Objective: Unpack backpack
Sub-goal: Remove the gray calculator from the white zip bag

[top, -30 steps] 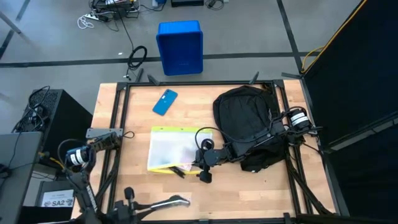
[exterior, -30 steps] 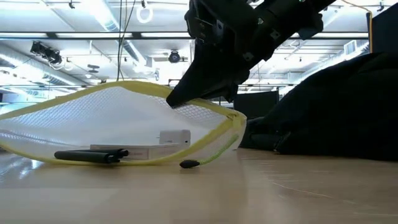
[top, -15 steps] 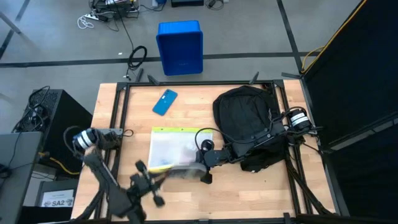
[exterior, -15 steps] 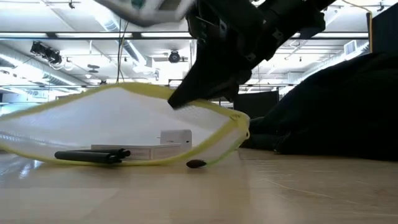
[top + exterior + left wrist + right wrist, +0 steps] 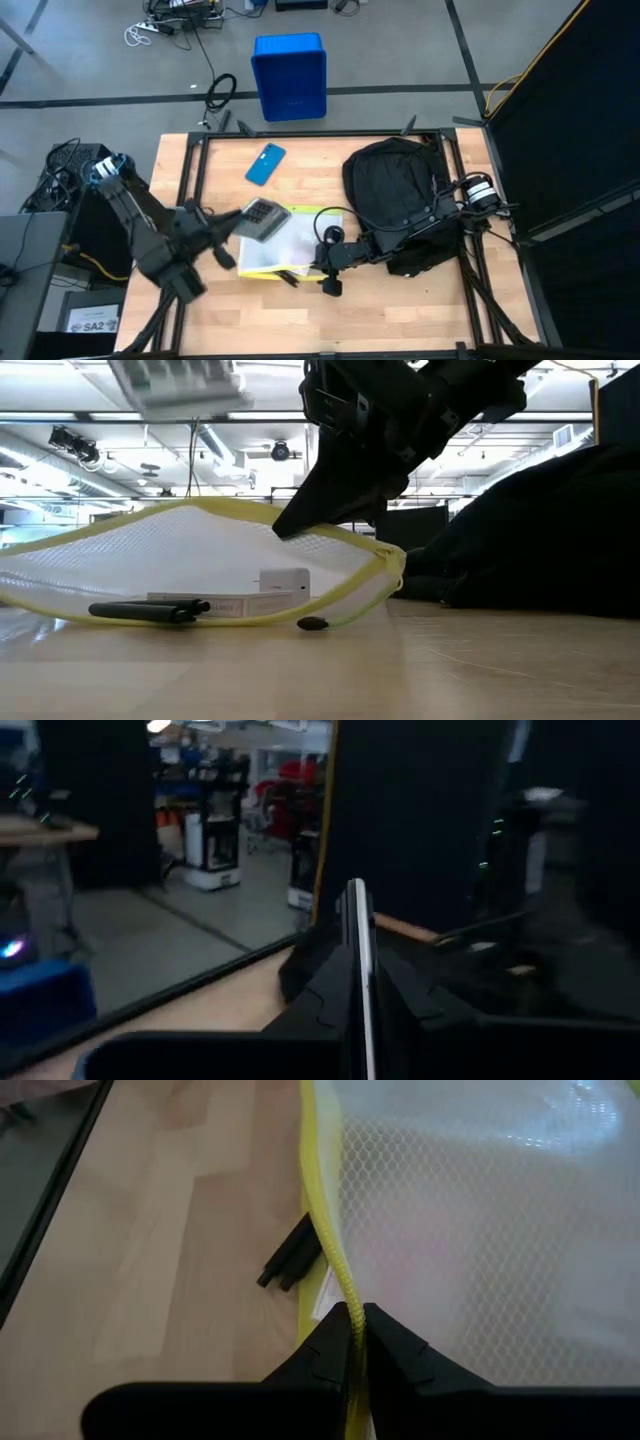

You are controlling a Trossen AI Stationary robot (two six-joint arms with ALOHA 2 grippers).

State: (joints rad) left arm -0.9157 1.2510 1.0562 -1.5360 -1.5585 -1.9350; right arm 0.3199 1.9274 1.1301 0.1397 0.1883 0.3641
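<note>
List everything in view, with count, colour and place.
backpack: 1, black, table's right side
pouch: 1, clear mesh with yellow edge, table centre; papers inside
calculator: 1, grey, in the air over the pouch's left end
phone: 1, blue, table's far left part
pens: 2, black, at the pouch's near edge
bin: 1, blue, on the floor beyond the table
right gripper: shut on the pouch's yellow edge
left gripper: shut on the calculator, above the table's left side
</note>
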